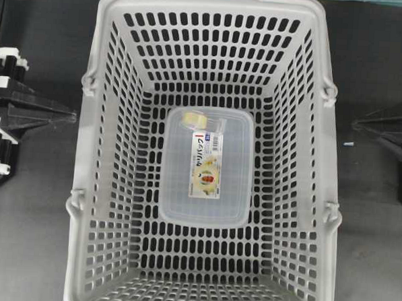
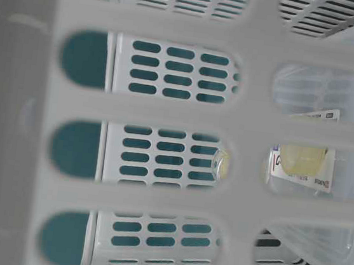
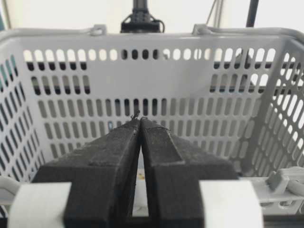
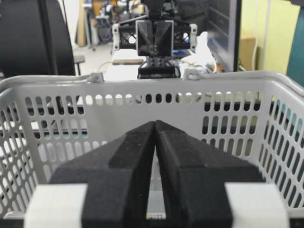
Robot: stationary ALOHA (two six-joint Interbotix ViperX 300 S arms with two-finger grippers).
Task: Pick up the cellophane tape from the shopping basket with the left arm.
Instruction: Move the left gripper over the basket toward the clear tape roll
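The cellophane tape (image 1: 198,120), a small pale-yellow roll in a clear wrapper, lies on the far end of a clear lidded box (image 1: 205,205) on the floor of the light-grey shopping basket (image 1: 195,2). My left gripper (image 1: 73,117) rests outside the basket's left wall, shut and empty. In the left wrist view its gripper (image 3: 140,119) shows the tips touching, facing the basket's slotted wall (image 3: 190,38). My right gripper (image 1: 355,125) sits outside the right wall, likewise shut on nothing (image 4: 155,122).
The basket's tall slotted walls stand between both grippers and the tape. Fold-down handles lie along the rim (image 1: 329,93). The box carries a colourful printed label (image 1: 207,168). Dark table surface flanks the basket on both sides.
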